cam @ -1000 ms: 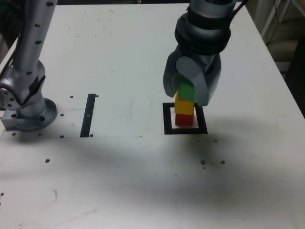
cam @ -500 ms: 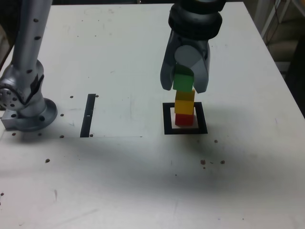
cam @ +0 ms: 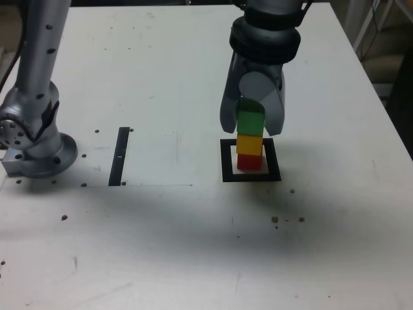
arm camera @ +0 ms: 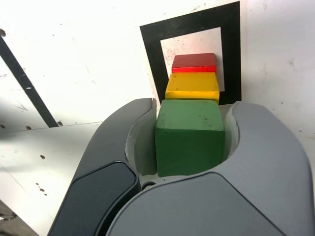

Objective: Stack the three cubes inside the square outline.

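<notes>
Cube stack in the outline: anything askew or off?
Nothing clearly wrong. The red cube sits inside the black square outline, yellow cube on it, green cube between the hand's fingers above. Whether green rests squarely on yellow, I can't tell. Brown specks mark the tabletop; likely old wear.

So my gripper [cam: 252, 119] now sits a bit further to the exterior view's left than a second ago, and the green cube [cam: 251, 121] has straightened up over the yellow one [cam: 249, 144], whose side isn't poking out past it anymore. Compared with half a second ago I'm lower: the green has come down in that view and now hides the yellow's top face, which was showing then.
</notes>
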Tool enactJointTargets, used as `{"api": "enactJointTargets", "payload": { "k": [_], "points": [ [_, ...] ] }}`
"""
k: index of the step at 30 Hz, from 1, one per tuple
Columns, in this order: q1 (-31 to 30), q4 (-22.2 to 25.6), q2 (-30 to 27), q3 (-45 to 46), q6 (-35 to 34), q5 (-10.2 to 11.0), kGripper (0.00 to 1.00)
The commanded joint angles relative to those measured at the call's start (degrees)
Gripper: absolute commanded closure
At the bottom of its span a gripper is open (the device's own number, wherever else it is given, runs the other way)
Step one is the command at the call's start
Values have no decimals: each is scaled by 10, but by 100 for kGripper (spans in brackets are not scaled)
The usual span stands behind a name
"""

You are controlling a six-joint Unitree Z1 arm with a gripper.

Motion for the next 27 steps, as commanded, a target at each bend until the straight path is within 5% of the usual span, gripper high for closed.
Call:
{"api": "enactJointTargets", "payload": {
  "k": [1,4,8,10,18,27],
  "points": [
    [0,-3,-4,2,-1,2,72],
    [0,-8,-3,4,0,3,59],
    [0,-16,-4,10,0,4,14],
    [0,-19,-4,13,0,4,2],
    [0,-29,-14,26,0,6,0],
    [0,-41,-70,60,-18,37,0]
  ]
}}
